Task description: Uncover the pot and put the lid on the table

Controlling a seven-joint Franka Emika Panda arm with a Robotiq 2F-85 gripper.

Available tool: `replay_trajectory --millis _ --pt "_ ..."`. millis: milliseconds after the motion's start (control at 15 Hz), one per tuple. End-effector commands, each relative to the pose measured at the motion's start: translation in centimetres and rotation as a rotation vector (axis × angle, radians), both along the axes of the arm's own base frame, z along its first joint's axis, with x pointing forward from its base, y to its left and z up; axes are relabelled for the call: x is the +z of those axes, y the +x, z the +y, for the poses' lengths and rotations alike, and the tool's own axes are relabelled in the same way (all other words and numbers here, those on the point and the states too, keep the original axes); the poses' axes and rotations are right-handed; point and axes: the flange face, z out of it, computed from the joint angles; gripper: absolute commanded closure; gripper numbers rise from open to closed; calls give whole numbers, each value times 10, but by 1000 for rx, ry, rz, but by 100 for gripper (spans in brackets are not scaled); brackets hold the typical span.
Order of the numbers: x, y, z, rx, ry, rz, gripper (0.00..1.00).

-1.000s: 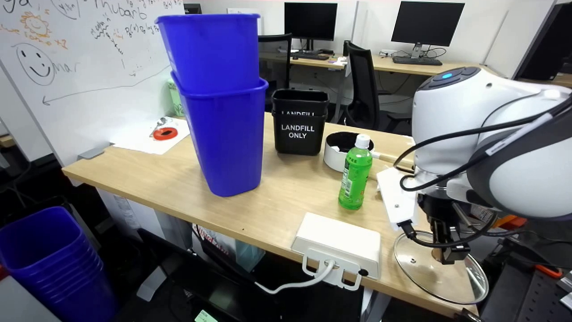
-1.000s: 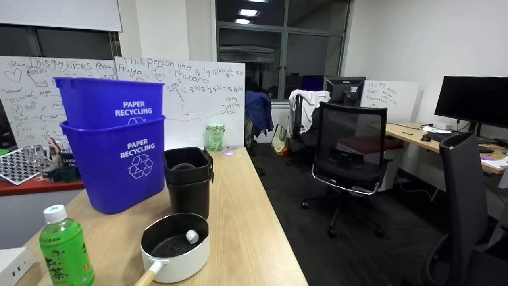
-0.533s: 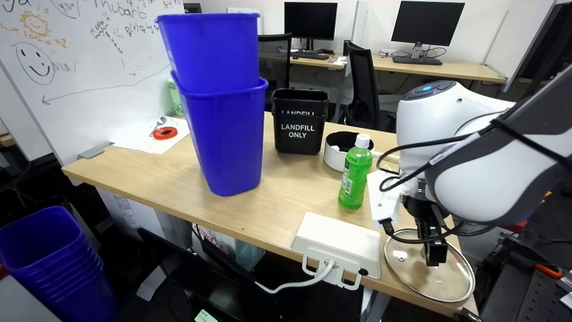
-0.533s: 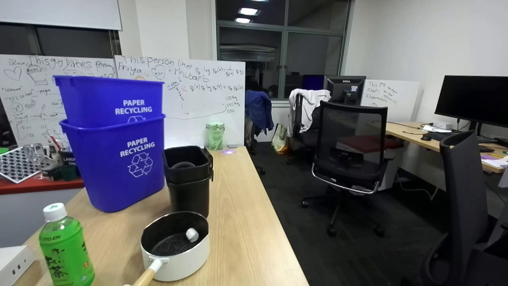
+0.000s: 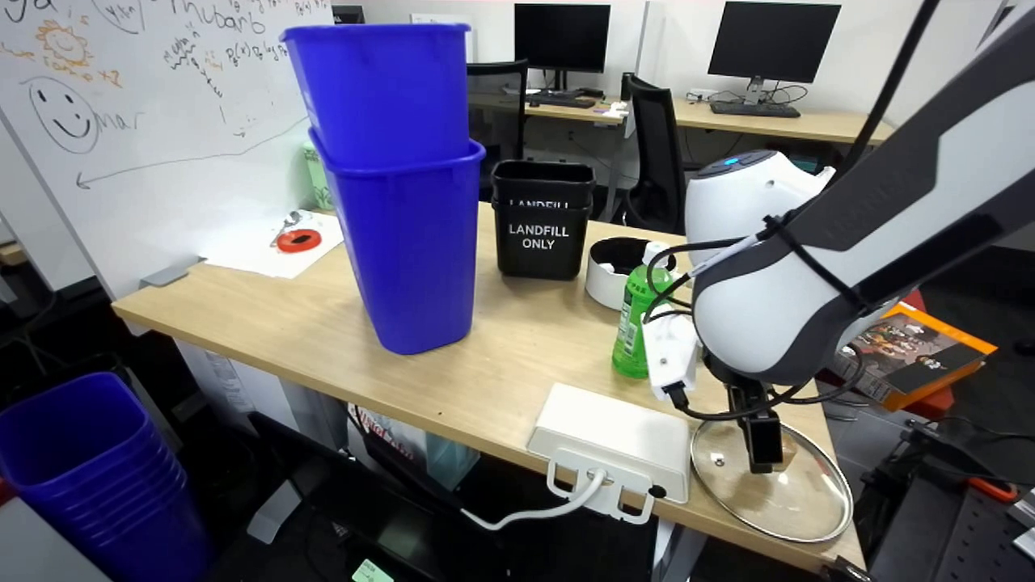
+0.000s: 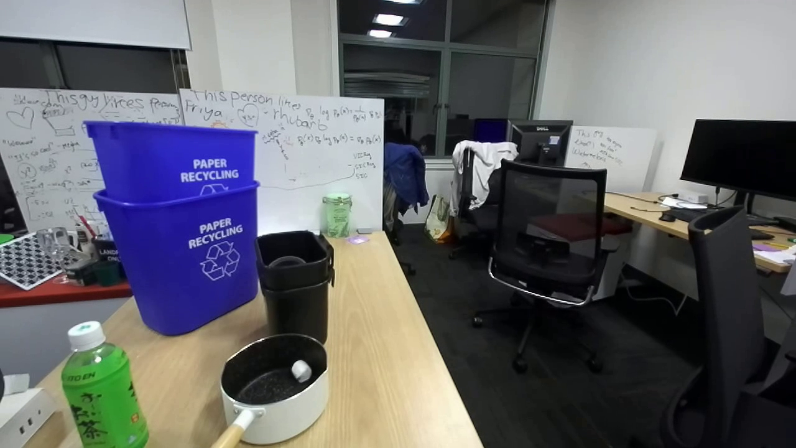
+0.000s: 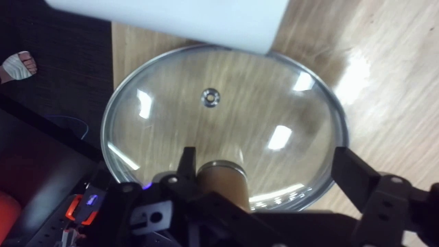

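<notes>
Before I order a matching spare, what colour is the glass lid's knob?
The knob is brown, with a silvery collar; the wrist view shows it best.

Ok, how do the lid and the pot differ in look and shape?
The lid is clear and metal-rimmed; the pot is opaque, white outside and dark inside. The lid is a shallow disc with a brown knob, while the pot has upright walls and a side handle. Both are round and rest on the table.
</notes>
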Motion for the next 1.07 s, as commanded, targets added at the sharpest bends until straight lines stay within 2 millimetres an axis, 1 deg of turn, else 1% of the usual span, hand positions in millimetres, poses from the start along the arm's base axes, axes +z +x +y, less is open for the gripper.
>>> replay_trajectory --millis 0,133,267,400,467,533,733,1000 --pt "13 27 8 0 -26 -56 0" --pt "30 44 16 -27 -9 -68 0" --pt "53 63 23 -39 2 -84 0" --pt "80 79 27 -54 14 -99 0" --pt "68 73 26 -34 16 -116 0" --pt "77 79 27 -39 25 -122 0" --pt "71 73 26 -36 14 -109 0" --pt "69 73 25 -34 1 -109 0"
